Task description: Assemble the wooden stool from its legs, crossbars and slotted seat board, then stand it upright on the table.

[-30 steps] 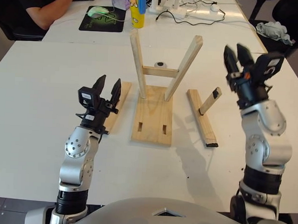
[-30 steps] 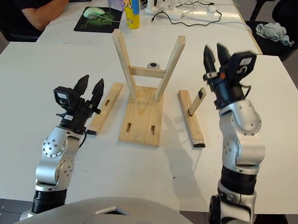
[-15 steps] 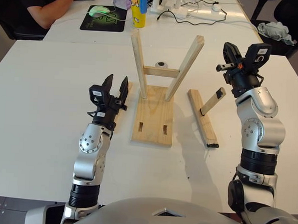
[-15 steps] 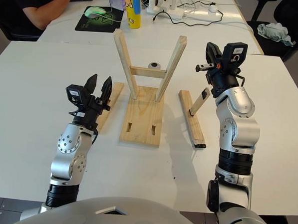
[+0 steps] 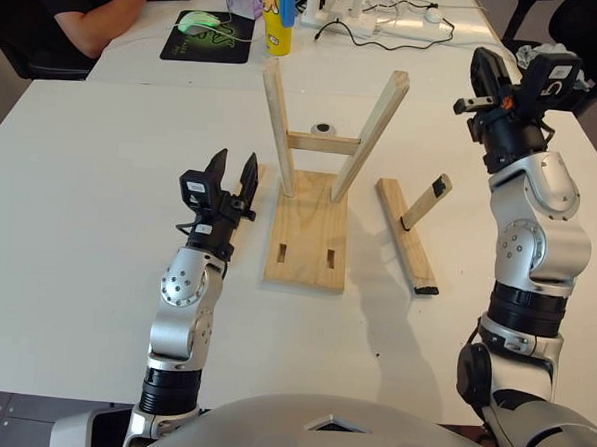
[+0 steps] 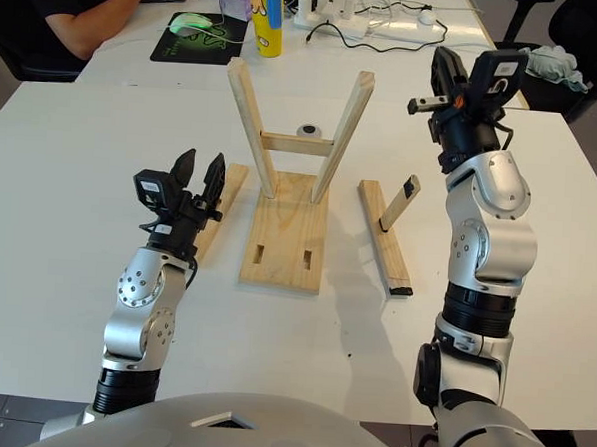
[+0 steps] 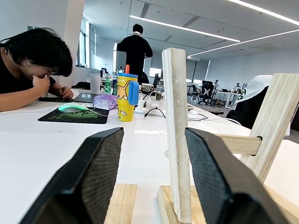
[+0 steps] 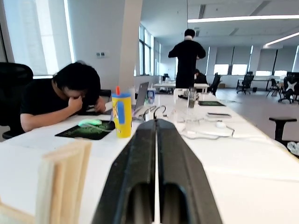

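- The right claw (image 5: 482, 65) has lifted off from above the right-hand leg (image 5: 406, 236) and swung out toward the tabletop's far right corner. Its fingers were spread a second ago and are now pressed together on nothing.
- The left claw (image 5: 234, 165) moved a little to the right, then settled. It hangs wide open just over the left-hand leg (image 6: 231, 183), which lies flat beside the seat board (image 5: 306, 239).
- To me this looks like the left side lining up a pick while the right backs off; nothing is grasped yet.
- The seat board lies flat mid-tabletop, with two upright legs (image 5: 276, 132) and a crossbar (image 5: 323, 143) standing at its far end. The near slots (image 5: 305, 253) are unfilled.
- The right-hand leg lies loose with a short crossbar stub (image 5: 425, 200) sticking up from it.
- There is bare tabletop (image 5: 90, 193) to the left and toward the robot. The upright legs stand close beside the left claw, which is the tight side for any lift.
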Controlling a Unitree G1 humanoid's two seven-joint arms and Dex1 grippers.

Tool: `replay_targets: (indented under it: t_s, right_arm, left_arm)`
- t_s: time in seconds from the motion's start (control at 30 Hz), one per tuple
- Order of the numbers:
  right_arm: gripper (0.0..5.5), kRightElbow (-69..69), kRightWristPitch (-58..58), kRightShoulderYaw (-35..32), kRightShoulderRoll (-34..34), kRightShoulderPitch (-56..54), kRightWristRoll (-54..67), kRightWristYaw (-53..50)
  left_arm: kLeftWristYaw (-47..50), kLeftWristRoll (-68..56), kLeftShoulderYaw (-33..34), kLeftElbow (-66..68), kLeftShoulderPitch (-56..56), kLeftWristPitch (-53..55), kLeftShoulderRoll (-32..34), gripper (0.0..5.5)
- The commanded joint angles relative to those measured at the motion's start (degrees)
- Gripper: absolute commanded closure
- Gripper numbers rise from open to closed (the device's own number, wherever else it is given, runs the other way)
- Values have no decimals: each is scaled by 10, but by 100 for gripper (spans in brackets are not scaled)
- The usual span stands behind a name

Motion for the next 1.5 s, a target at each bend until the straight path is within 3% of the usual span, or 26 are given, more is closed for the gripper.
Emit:
replay_targets:
  t_s: [0.03, 0.5, 0.93, 1.03, 1.23, 1.5]
  right_arm:
    - [548, 6, 117, 35, 7, 85, 10, 0]
    - [548, -12, 135, 36, 6, 68, 4, -5]
    - [548, -62, -21, -58, 26, -38, 48, -22]
    - [548, -53, -4, -36, 25, -10, 37, -20]
    - [548, 2, 183, 30, 42, 128, 40, -37]
    - [548, -8, 177, 26, 38, 95, 47, -33]
  left_arm:
    - [0, -5, 9, -3, -3, 4, 3, 308]
    - [-8, -11, 11, 0, -12, 6, 5, 308]
    - [-11, -9, 10, 12, -15, -3, 3, 308]
    - [-12, -9, 9, 12, -15, -3, 3, 308]
    - [-20, -13, 11, 16, -23, 1, 10, 308]
    - [-20, -15, 17, 17, -29, 1, 9, 308]
